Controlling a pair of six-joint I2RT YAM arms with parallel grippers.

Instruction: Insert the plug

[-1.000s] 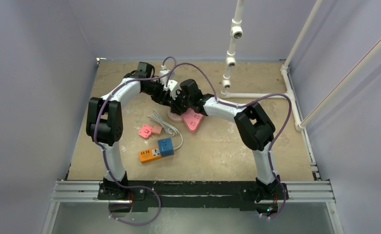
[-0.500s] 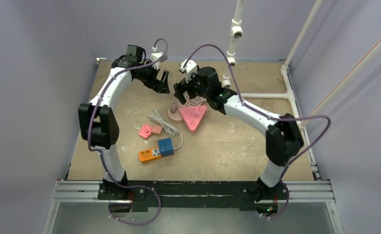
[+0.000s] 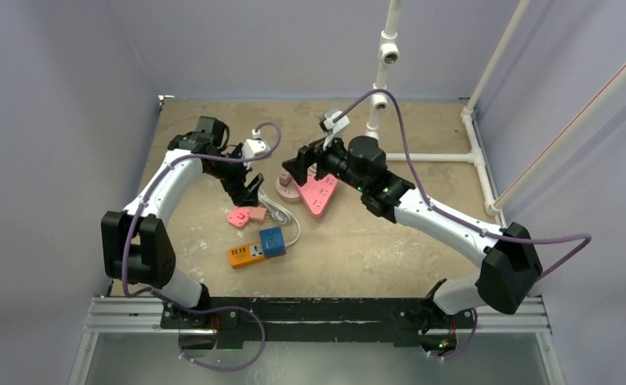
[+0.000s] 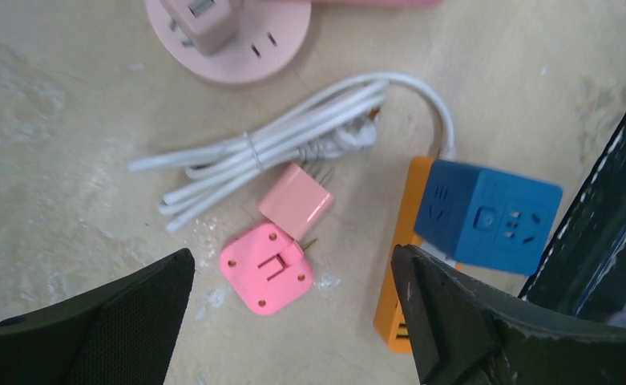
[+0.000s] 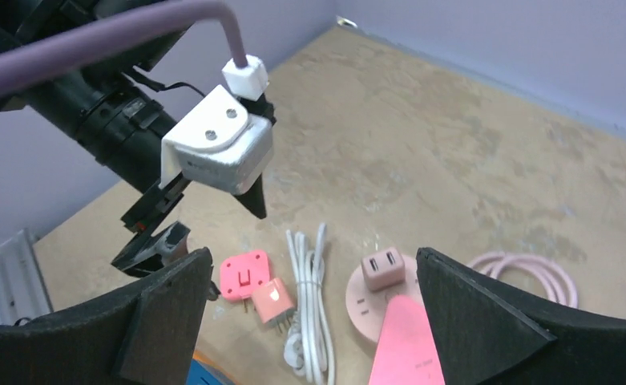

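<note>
A dusty-pink plug (image 5: 383,269) stands upright in the round pink socket base (image 3: 281,192), with no gripper touching it. A second, light-pink plug (image 4: 296,200) lies loose on the table, prongs bare, touching a bright-pink square adapter (image 4: 265,269). My left gripper (image 4: 292,265) is open well above the table, moving toward that adapter, nothing between its fingers. My right gripper (image 5: 312,257) hangs open higher up, over the white cable and the socket base, also holding nothing. In the top view the left gripper (image 3: 249,188) is left of the base and the right gripper (image 3: 301,168) behind it.
A bundled white cable (image 4: 277,144) lies between the loose plug and the round base. A pink triangular power strip (image 3: 319,195) touches the base on its right. A blue cube socket (image 4: 486,216) sits on an orange strip (image 4: 401,297). A pink cord coil (image 5: 534,277) lies behind.
Both grippers opened and left the round socket base, where the dusty-pink plug stays. The left one swung back, then moved toward the pink adapter. The right one pulled back and up.
</note>
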